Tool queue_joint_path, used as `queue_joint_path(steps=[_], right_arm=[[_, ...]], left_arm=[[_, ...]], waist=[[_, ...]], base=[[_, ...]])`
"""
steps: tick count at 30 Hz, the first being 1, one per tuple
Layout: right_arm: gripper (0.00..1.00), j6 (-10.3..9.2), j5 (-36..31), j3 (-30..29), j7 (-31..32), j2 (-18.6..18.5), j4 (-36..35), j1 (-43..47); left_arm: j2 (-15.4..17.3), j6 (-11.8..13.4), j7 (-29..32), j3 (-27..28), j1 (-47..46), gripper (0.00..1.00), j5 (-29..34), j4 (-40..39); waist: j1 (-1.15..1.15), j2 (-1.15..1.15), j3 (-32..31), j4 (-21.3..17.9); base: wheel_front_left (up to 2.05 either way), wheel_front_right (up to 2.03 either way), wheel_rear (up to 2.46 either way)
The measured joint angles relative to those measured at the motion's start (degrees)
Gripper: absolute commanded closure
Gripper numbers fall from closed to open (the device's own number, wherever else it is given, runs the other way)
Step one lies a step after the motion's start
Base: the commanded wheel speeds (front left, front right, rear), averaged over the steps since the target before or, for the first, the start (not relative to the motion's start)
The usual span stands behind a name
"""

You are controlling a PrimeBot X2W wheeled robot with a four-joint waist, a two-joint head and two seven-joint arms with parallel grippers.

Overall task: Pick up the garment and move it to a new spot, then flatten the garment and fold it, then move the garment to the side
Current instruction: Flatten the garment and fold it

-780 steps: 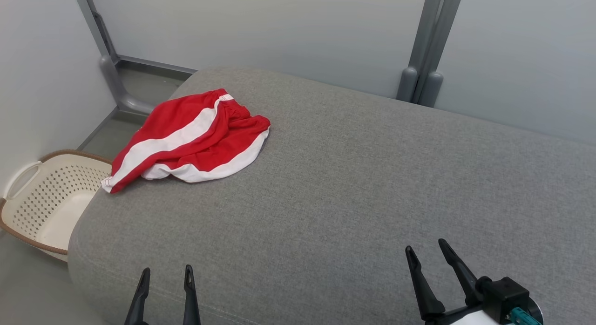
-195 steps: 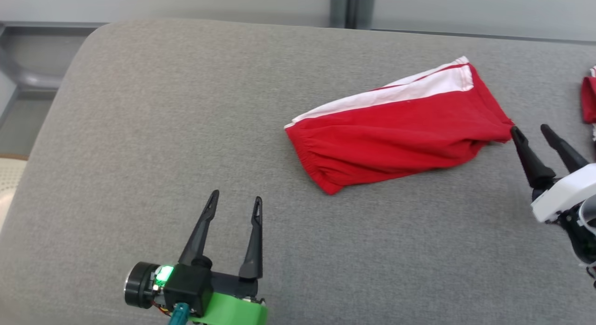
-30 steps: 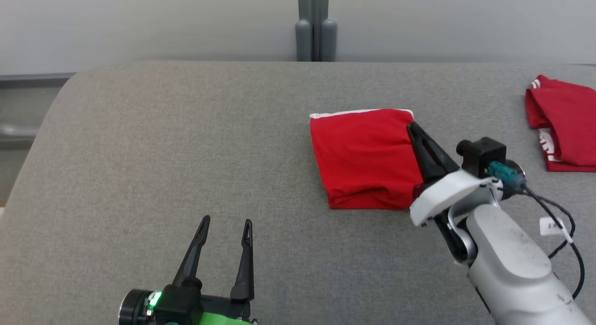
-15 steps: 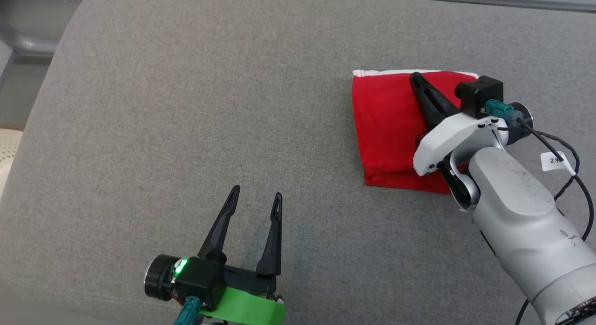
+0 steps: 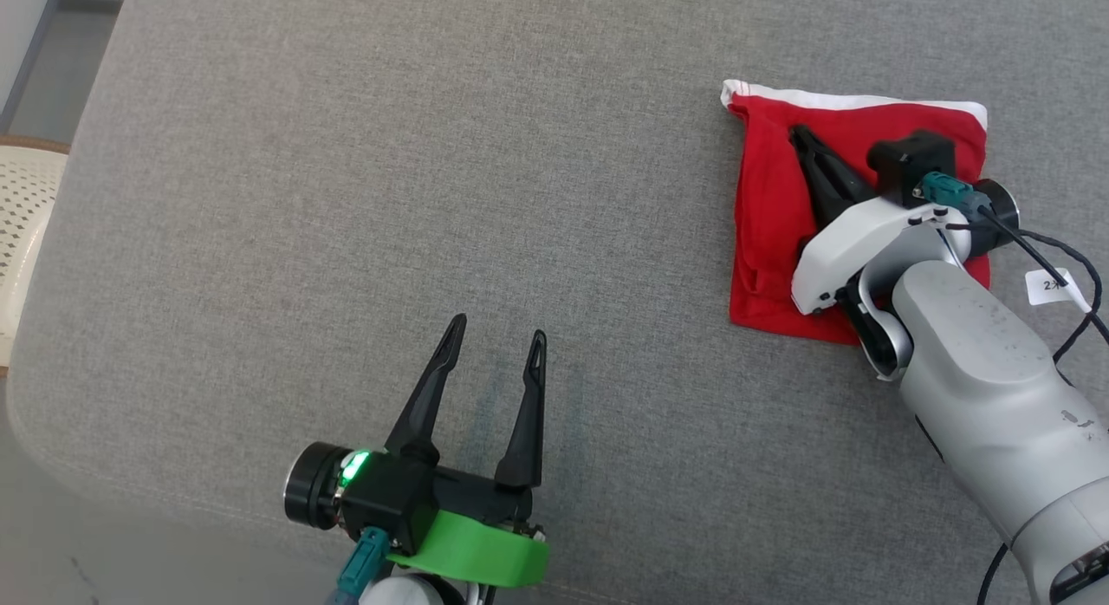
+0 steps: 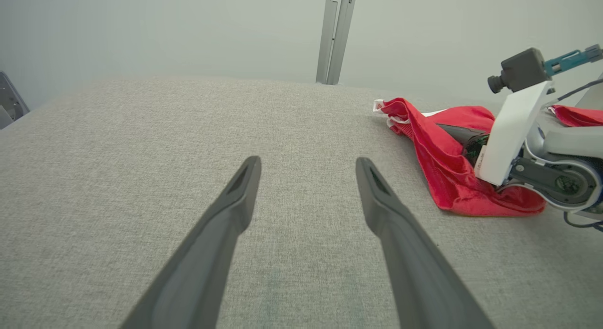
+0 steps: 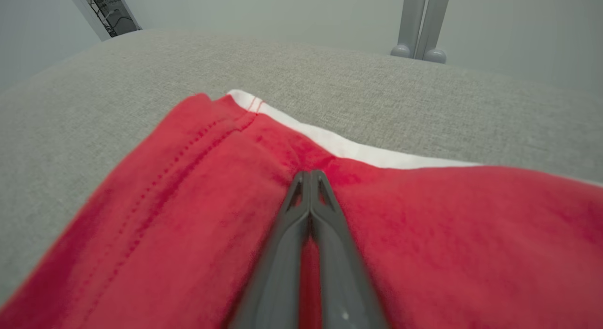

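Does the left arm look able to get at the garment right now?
Probably yes: bare cushion lies between the open left gripper and the garment. The shut right gripper lies on it, leaving its near edge free.

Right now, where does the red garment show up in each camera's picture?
Head view: red garment, upper right, on the grey cushion.
Left wrist view: right of middle.
Right wrist view: across the lower half, under the shut fingers.
Shared landmark: its white hem.
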Motion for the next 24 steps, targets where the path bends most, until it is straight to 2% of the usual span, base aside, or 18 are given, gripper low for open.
queue_joint_path(steps=[6, 11, 20, 24], right_arm=[[1.00, -0.01, -2.63, -1.83, 0.10, -0.44, -5.80, 1.77], [1.00, 0.03, -5.52, -2.05, 0.16, 1.76, -11.60, 5.20], [1.00, 0.02, -4.41, -1.25, 0.13, 4.03, -6.28, 7.32], [1.00, 0.02, -4.02, -1.18, 0.18, 4.36, -8.40, 7.26]], left_arm=[[0.00, 0.21, 0.00, 0.09, -0.15, 0.00, 0.01, 0.51], [0.00, 0.08, 0.00, 0.22, 0.04, 0.00, 0.12, 0.84], [0.00, -0.63, 0.00, 0.38, 0.40, 0.00, 0.71, 1.42], [0.00, -0.60, 0.00, 1.34, 0.78, 0.00, 1.37, 1.43]], waist=[[0.00, 0.00, -0.17, 0.04], [0.01, 0.00, -1.67, -1.25], [0.01, 0.00, -3.74, -1.82], [0.01, 0.00, -4.36, -1.99]], base=[[0.00, 0.00, 0.00], [0.00, 0.00, 0.00], [0.00, 0.00, 0.00], [0.00, 0.00, 0.00]])
